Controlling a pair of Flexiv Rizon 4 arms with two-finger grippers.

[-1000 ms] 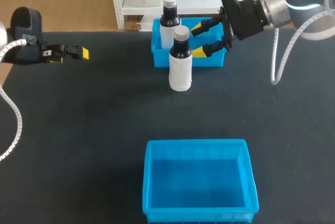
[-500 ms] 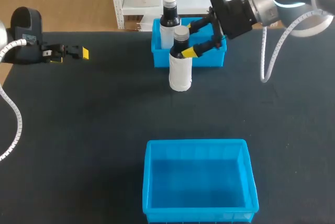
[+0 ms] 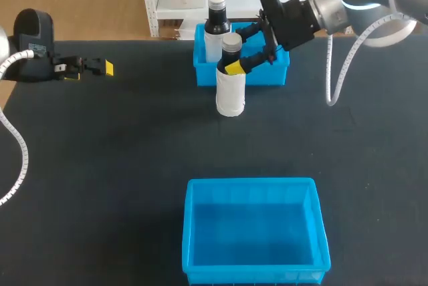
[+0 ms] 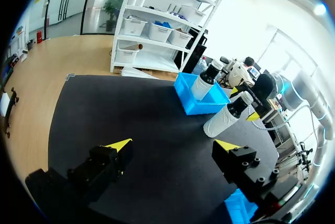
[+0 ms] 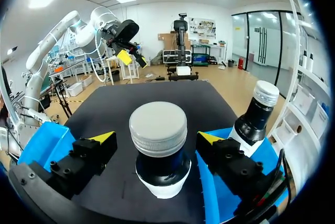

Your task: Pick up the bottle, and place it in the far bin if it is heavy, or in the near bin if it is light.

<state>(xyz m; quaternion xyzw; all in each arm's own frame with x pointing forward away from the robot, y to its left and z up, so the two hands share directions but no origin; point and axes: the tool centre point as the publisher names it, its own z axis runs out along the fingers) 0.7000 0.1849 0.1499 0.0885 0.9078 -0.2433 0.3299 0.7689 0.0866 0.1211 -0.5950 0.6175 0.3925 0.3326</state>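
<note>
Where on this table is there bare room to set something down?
Bare mat lies between the bottle and the near bin, and on both sides of the near bin. Crowded: the far bin, holding a second bottle, with the right gripper straddling the bottle before it.

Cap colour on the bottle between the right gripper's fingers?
Pale grey-white cap with ribbed sides; it shows best in the right wrist view.
</note>
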